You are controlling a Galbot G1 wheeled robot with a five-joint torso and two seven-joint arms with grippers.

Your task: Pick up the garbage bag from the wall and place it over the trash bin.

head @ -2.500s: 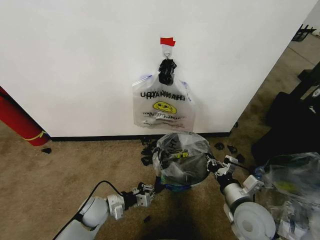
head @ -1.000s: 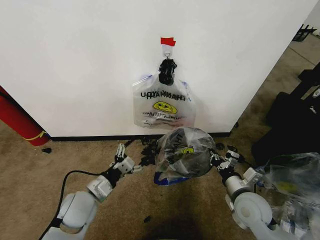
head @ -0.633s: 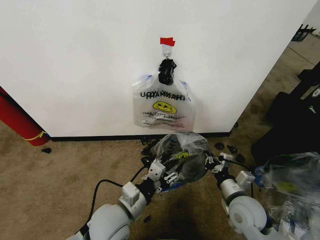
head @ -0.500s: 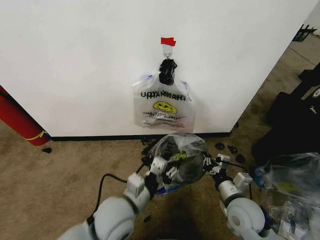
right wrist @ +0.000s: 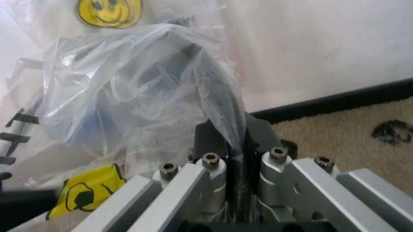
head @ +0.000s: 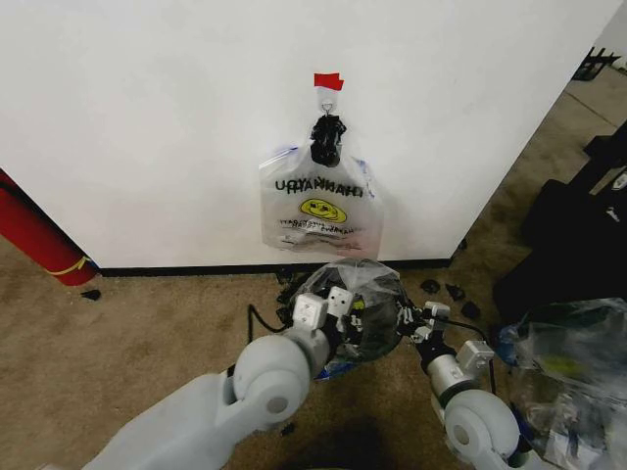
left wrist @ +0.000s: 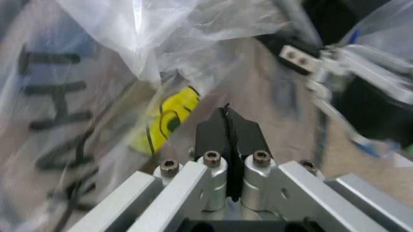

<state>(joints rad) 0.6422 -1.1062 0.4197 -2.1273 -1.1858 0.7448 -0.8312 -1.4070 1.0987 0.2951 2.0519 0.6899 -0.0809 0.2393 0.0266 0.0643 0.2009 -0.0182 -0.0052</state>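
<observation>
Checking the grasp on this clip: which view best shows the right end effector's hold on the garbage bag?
The right wrist view: the right end effector is shut on a fold of the garbage bag. The head view shows it small beside the trash bin; the left wrist view, blurred behind.

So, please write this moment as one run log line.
left gripper: shut, beside garbage bag | right gripper: shut on garbage bag | garbage bag: draped over trash bin

Tan carpet (head: 127,323) — trash bin (head: 377,328), red cylinder (head: 34,240), clear sack (head: 568,367), small black scraps (head: 446,290).
</observation>
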